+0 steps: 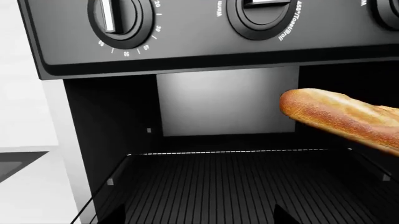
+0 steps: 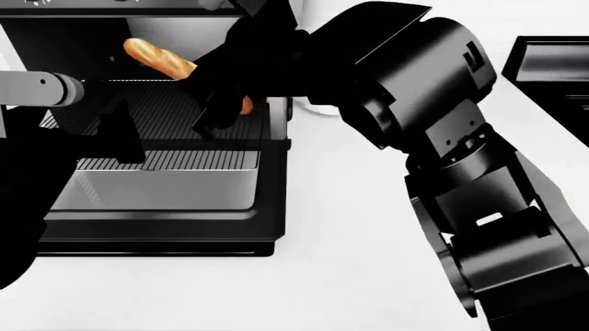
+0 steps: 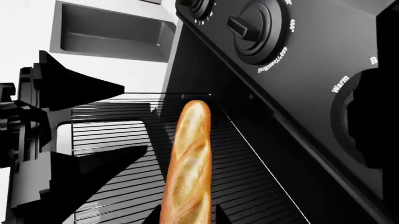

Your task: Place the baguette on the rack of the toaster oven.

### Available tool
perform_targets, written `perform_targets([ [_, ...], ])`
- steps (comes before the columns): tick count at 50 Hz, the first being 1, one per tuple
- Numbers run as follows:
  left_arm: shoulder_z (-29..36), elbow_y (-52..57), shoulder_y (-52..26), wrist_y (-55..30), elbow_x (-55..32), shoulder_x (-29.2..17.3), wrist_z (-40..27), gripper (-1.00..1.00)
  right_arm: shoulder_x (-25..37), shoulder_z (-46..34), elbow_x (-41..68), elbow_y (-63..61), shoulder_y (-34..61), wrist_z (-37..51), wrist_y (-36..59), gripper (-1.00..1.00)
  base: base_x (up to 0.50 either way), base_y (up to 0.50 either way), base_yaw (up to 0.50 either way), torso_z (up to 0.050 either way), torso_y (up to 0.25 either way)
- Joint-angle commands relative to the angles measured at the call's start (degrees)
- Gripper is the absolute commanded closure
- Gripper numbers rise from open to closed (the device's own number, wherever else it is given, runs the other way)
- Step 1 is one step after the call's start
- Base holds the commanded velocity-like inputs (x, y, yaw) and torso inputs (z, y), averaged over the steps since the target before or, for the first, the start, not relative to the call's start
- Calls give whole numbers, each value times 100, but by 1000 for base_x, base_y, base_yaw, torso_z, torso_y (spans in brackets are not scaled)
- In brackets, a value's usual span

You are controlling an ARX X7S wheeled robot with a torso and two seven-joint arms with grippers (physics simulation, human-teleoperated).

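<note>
Toaster oven [image 2: 165, 227] door down, rack [image 2: 165, 117] pulled out. Right gripper [image 2: 221, 103] clamped on baguette [image 2: 158, 58], held above rack's right edge, tip toward cavity. Left gripper [image 2: 120, 131] spread wide, holding nothing, over rack.

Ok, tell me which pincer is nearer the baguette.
Right. The right pincer is shut on the baguette, holding it above the rack. The left pincer is open beside it, over the rack and not touching.
</note>
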Motion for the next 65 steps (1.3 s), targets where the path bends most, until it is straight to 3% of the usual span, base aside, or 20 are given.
perform_targets([
  [1, -157, -34, -5, 60, 150, 104, 39, -100, -90, -310, 585, 626, 243, 52, -733, 100, 0, 0, 0, 0, 0],
  [3, -149, -27, 4, 66, 147, 103, 32, -100, -76, -340, 650, 633, 258, 86, -756, 100, 0, 0, 0, 0, 0],
  [4, -144, -26, 10, 65, 144, 100, 31, -100, -71, -346, 681, 654, 265, 105, -763, -100, 0, 0, 0, 0, 0],
  [19, -162, -39, -47, 25, 76, 87, -24, -100, 76, -333, 987, 527, 350, 438, -792, -100, 0, 0, 0, 0, 0],
  [48, -258, 37, -34, -41, -104, 98, -124, -100, 1007, 783, 2409, -3400, -735, 3202, 1119, -100, 0, 0, 0, 0, 0],
  [65, -756, 390, -420, -609, -591, 173, -322, -100, 1254, 1048, 2643, -4252, -685, 3925, 1470, -100, 0, 0, 0, 0, 0],
])
